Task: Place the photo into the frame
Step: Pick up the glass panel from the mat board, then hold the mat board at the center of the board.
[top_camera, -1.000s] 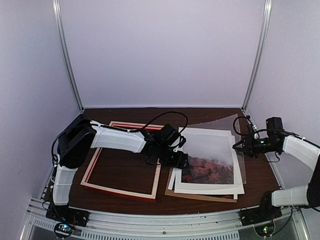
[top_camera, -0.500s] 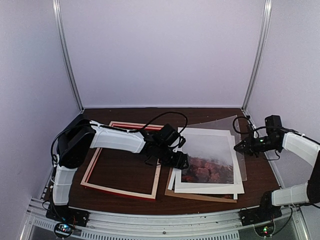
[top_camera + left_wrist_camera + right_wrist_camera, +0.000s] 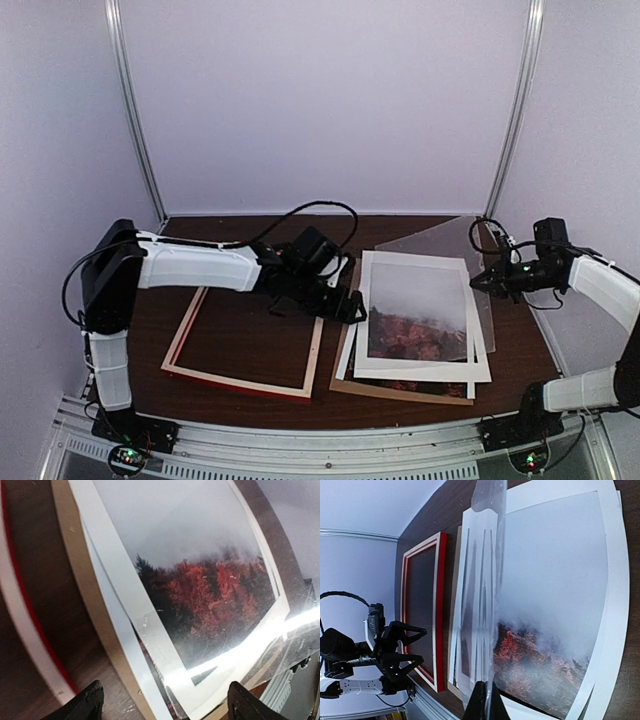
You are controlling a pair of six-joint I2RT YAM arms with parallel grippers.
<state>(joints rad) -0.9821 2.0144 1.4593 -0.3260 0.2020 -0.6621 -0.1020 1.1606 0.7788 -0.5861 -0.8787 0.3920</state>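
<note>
The red frame (image 3: 245, 345) lies flat at the left, with bare table showing inside it. The photo (image 3: 415, 320), red-orange trees under grey mist, lies on the stack to its right, with a white mat (image 3: 480, 365) around it and a brown backing board (image 3: 400, 392) beneath. My left gripper (image 3: 345, 305) hovers open and empty over the stack's left edge; its view shows the photo (image 3: 200, 595) and the frame's edge (image 3: 20, 630). My right gripper (image 3: 492, 280) is shut on the clear sheet (image 3: 440, 245) and holds it tilted up off the stack; it also shows in the right wrist view (image 3: 485, 580).
The enclosure's walls and metal posts (image 3: 510, 120) stand close behind and beside the table. The table's right edge runs just past the right gripper. The right wrist view shows the frame (image 3: 440, 605) and the left gripper (image 3: 405, 650) beyond the stack.
My right gripper has lifted the clear sheet higher off the stack. My left gripper has drawn back to the left, off the photo's left part, and the left arm has risen.
</note>
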